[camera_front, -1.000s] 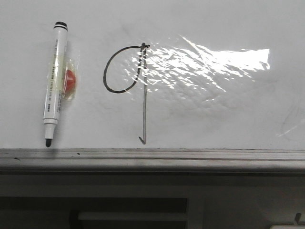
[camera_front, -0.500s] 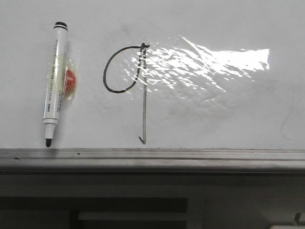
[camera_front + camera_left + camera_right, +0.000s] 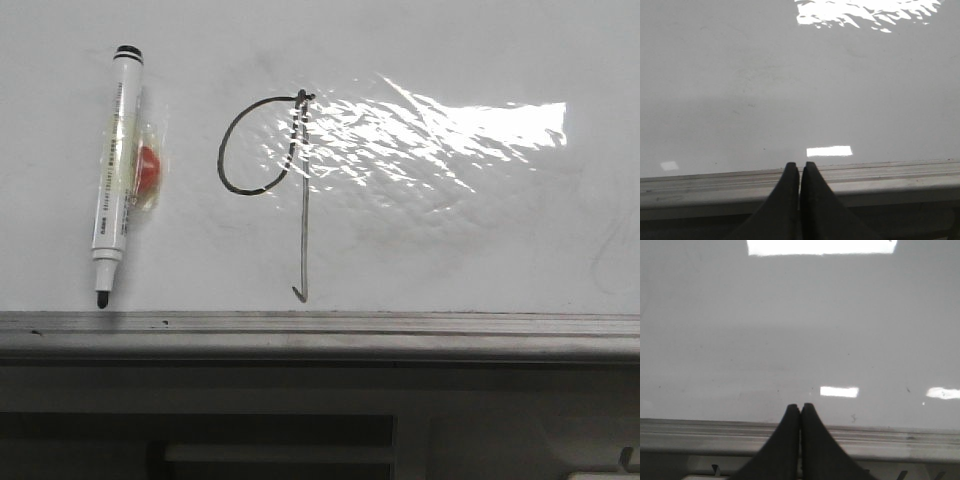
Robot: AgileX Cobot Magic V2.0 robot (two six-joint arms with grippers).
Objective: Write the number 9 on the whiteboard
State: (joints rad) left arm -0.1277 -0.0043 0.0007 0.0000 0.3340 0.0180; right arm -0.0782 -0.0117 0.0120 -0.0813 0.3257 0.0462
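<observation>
Both grippers are clamped together with nothing in them: left gripper (image 3: 799,167) and right gripper (image 3: 800,409) each sit with fingertips pressed together over the grey bottom rail (image 3: 320,335). On the whiteboard (image 3: 450,240), the number 9 (image 3: 300,200) is done: thin black open loop, long straight stem, little hook near the rail, partly under the wrinkly glare. Over to its left a marker (image 3: 115,180) lies tip-down, uncapped, with tape and a red blob (image 3: 147,168) stuck beside it.

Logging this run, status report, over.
Left gripper and right gripper shut, empty. Number 9 drawn on whiteboard. Marker parked left, nothing obstructing.
</observation>
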